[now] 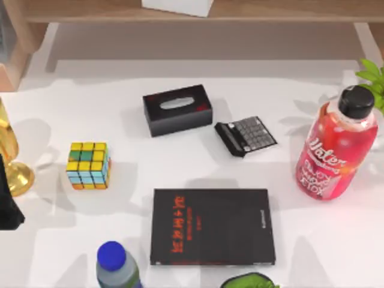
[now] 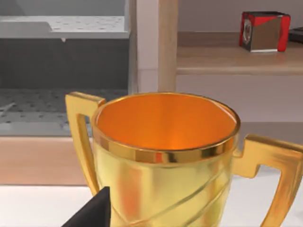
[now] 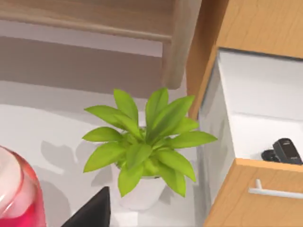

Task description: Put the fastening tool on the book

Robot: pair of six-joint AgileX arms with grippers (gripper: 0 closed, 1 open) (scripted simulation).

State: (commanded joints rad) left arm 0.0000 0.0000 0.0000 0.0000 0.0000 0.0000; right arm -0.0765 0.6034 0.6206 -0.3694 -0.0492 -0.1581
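Observation:
The book [image 1: 213, 227], flat and black with red characters, lies at the front middle of the table with nothing on it. A small black object [image 3: 283, 151], possibly the fastening tool, lies inside an open white drawer beside the table in the right wrist view. My left arm is parked at the table's left edge, where a dark part of the left gripper [image 1: 7, 204] shows next to a gold trophy [image 2: 165, 156]. A dark part of my right gripper [image 3: 92, 210] hangs near a potted plant [image 3: 147, 137].
A black tissue box [image 1: 177, 110] and a calculator [image 1: 246, 135] lie behind the book. A colour cube [image 1: 89, 165] sits at the left, a red drink bottle [image 1: 336, 147] at the right, and a blue-capped bottle [image 1: 117, 267] at the front left.

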